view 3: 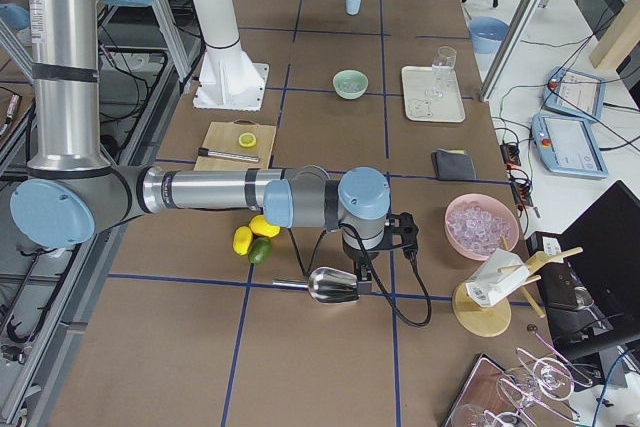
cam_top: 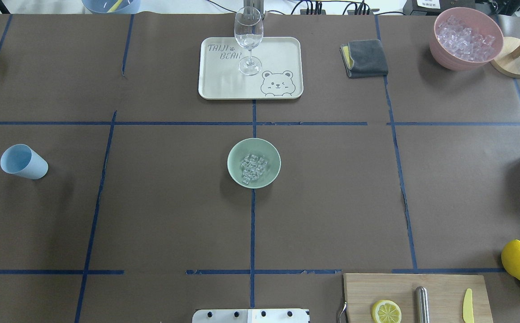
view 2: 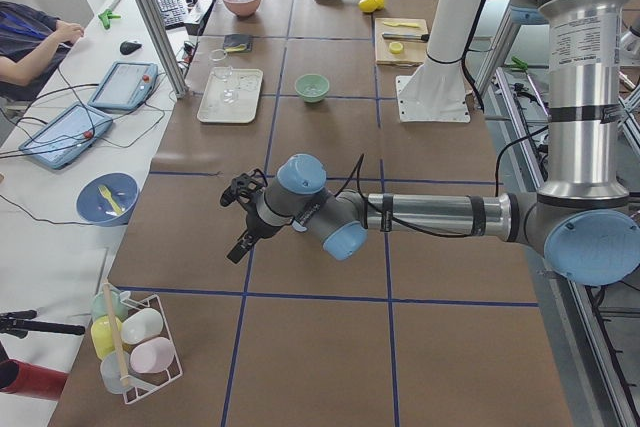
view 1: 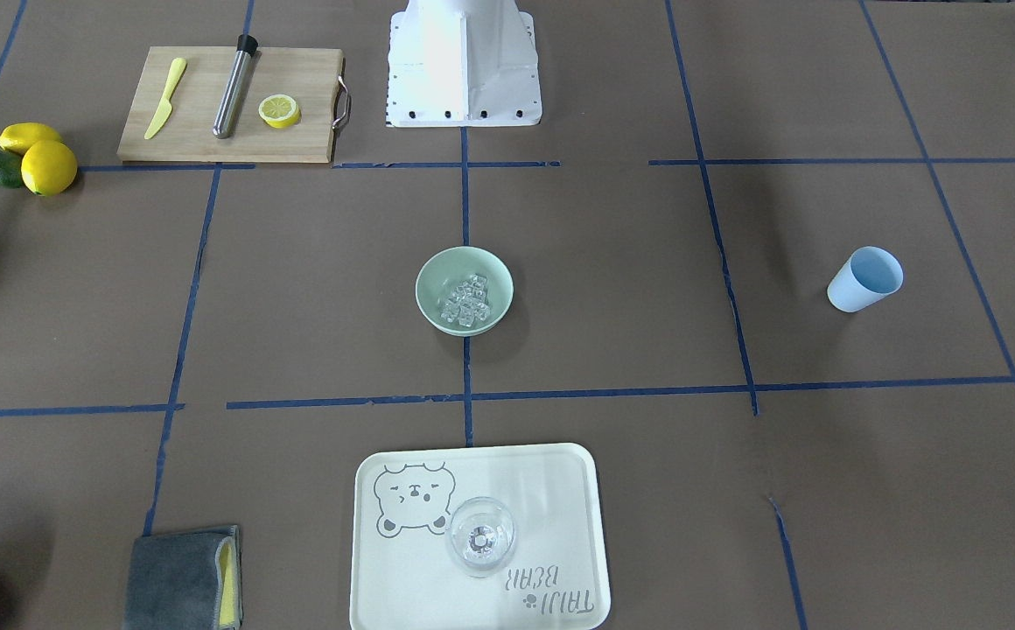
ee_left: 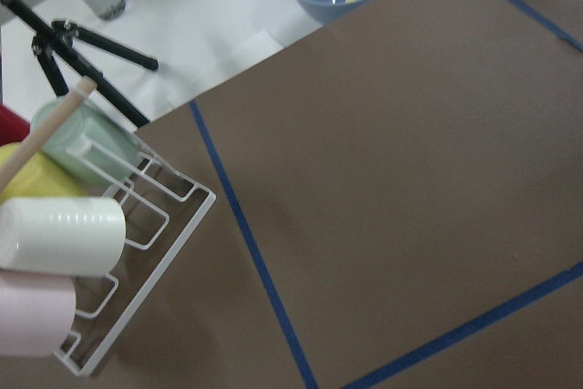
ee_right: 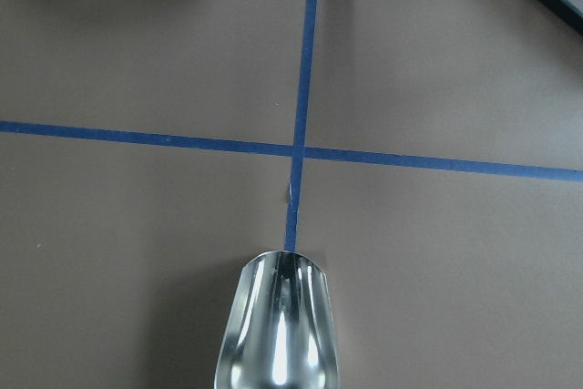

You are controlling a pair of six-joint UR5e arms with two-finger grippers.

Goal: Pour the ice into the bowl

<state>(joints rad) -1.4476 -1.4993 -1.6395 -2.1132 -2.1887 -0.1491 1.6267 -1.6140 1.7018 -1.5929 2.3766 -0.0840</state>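
Right gripper (view 3: 358, 265) beside scoop (view 3: 335, 287) — bowl (view 3: 350, 84) of ice (view 1: 465, 302) well apart.

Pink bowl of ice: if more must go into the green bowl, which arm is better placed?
Probably right. The right gripper hangs beside the pink bowl, a metal scoop on the table below it. The left gripper is at the table's opposite end.

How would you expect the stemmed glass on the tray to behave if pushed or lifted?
The glass stands upright on a thin stem and small foot, so a high push would probably tip it. It looks clear and thin: likely fragile, slippery. It may slide on the smooth tray.
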